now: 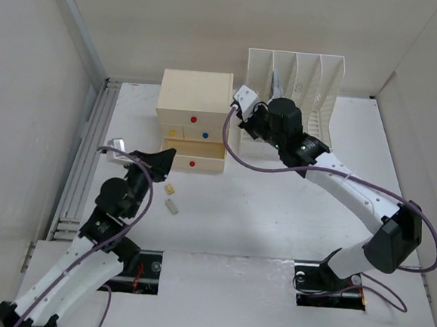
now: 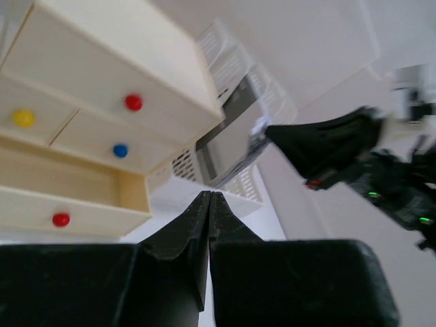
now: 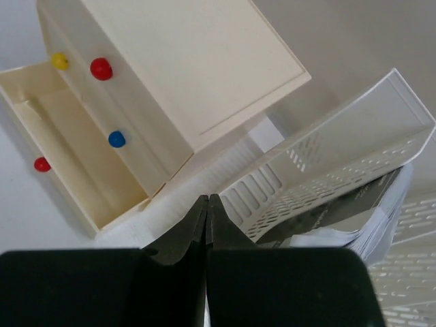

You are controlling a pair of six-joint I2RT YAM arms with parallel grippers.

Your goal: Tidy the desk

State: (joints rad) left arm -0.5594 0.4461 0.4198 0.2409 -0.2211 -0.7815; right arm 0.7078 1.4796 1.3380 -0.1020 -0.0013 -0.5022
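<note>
Worktop (image 1: 273, 236), the desk to be tidied, carries a slotted file rack (image 1: 296, 94) at the back. A cream drawer box (image 1: 195, 93) stands just beside the rack, its bottom drawer (image 1: 196, 156) pulled out. The left gripper (image 2: 209, 197) and right gripper (image 3: 207, 201) each have their fingers pressed together on nothing. A white piece (image 1: 172, 206) and a tan bit (image 1: 170, 188) lie before the drawer, just nearward of the left fingers. The white piece's long axis slants near-to-far, and the left arm is clearly nearer.
</note>
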